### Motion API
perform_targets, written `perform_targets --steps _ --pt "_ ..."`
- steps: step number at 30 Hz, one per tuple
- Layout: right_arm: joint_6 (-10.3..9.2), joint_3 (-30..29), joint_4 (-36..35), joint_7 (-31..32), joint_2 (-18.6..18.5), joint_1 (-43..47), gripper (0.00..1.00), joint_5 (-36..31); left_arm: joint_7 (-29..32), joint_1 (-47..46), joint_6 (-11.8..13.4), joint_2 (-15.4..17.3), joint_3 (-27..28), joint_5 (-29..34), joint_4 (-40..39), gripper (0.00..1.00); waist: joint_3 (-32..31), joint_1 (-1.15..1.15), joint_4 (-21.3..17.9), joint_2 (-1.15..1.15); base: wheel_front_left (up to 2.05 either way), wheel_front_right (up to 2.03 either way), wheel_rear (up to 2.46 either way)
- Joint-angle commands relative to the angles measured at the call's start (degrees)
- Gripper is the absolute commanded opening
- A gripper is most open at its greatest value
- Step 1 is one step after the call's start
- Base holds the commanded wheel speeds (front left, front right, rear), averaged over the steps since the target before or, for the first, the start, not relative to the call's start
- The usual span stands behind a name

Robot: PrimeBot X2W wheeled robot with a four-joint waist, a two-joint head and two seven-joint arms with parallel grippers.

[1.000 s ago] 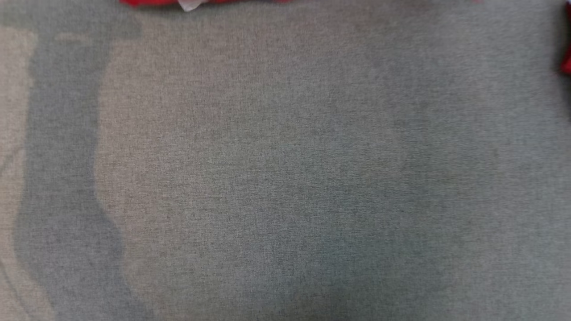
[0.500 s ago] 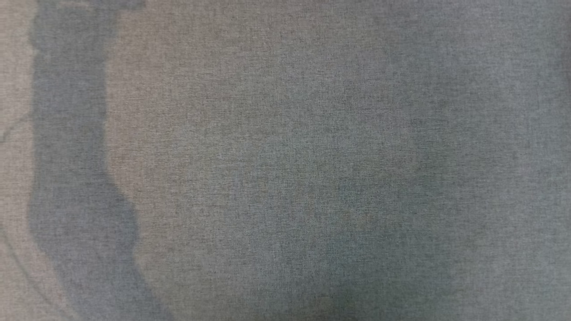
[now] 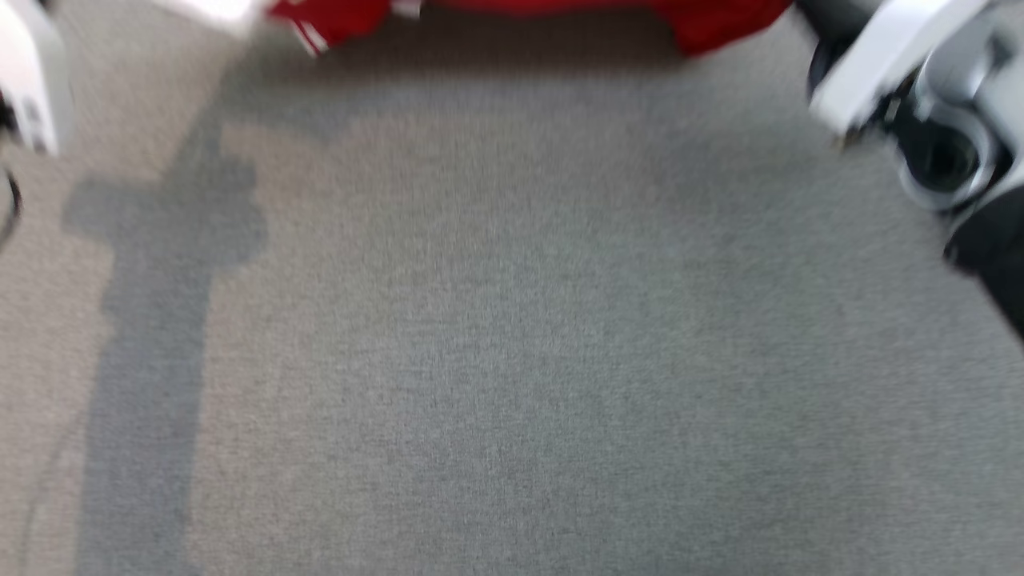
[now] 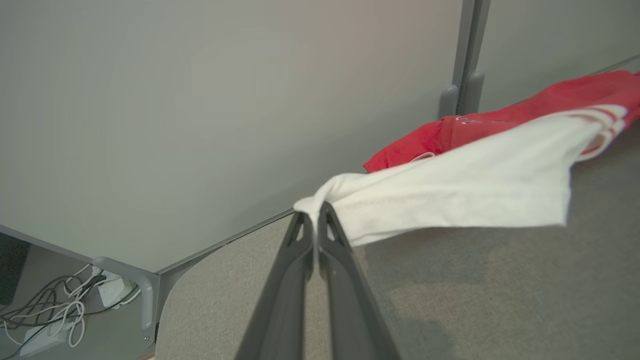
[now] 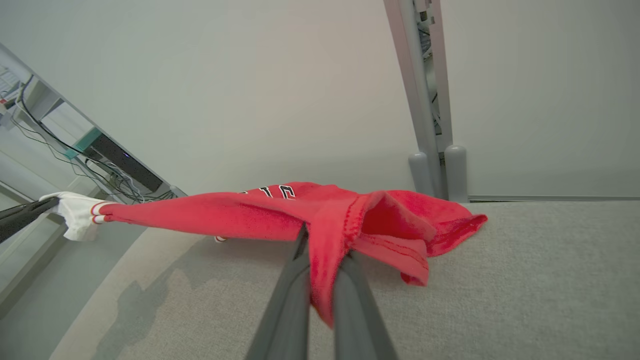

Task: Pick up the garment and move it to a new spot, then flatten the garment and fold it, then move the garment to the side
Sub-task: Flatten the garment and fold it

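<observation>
Garment (image 5: 260, 212): red cloth body with one white section (image 4: 465, 195) that carries thin red stripes at its edge. There is black lettering outlined in white on the red part, too foreshortened to read. The hem stitching shows on the red folds.

Position: it is lifted and stretched in a long band between the two grippers, above a grey fabric-covered table top and near the foot of a pale partition wall (image 4: 225, 100). A shadow lies on the table top beneath it. The bunched red end beyond the right gripper droops low; I cannot tell whether it touches the table top. In the blurred head view the red cloth (image 3: 560, 10) lies along the top edge.

Left gripper (image 4: 314, 216): its fingers (image 4: 342, 280) are pressed together, with the tips pinching a gathered corner of the white section. The cloth fans out from the pinch.

Right gripper (image 5: 322, 250): its fingers (image 5: 287, 310) are closed on a fold of red cloth. The cloth drapes over the tips and hangs down between them.

Cables (image 4: 55, 305) lie behind the partition's base.
</observation>
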Motion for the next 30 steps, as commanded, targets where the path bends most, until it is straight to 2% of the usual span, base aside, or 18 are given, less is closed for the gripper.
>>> perform_targets --steps 1,9,16,21,22,30 --pt "0.02 1.0 -0.8 1.4 -0.9 2.1 0.00 1.2 1.5 2.6 0.0 1.7 -1.0 -2.1 -1.6 0.00 -5.8 0.00 -0.9 0.00 0.00 0.00 0.00" --pt "0.02 8.9 -7.6 13.1 -7.1 13.7 0.00 6.8 15.6 17.4 0.0 13.0 -9.2 -15.3 -19.2 0.00 -15.6 0.00 -2.2 0.00 0.00 0.00 0.00" --pt "0.01 14.3 -13.2 19.3 -12.7 20.8 0.00 7.9 27.4 27.1 0.6 22.2 -12.3 -24.0 -36.5 0.00 -20.0 0.00 -2.6 0.00 0.00 0.00 0.00" --pt "0.01 16.5 -17.2 22.2 -16.3 24.6 0.00 7.5 32.5 32.7 2.4 27.4 -12.8 -32.0 -47.4 0.00 -20.7 0.00 -3.0 0.00 0.00 0.00 0.00" --pt "0.01 16.5 -17.2 22.2 -16.3 24.6 0.00 7.5 32.5 32.7 2.4 27.4 -12.8 -32.0 -47.4 0.00 -20.7 0.00 -3.0 0.00 0.00 0.00 0.00" --pt "0.01 17.8 -21.6 28.8 -21.4 28.0 0.00 7.8 36.6 37.4 5.4 33.9 -13.3 -37.5 -58.1 0.00 -20.1 0.00 -3.8 0.00 0.00 0.00 0.00"
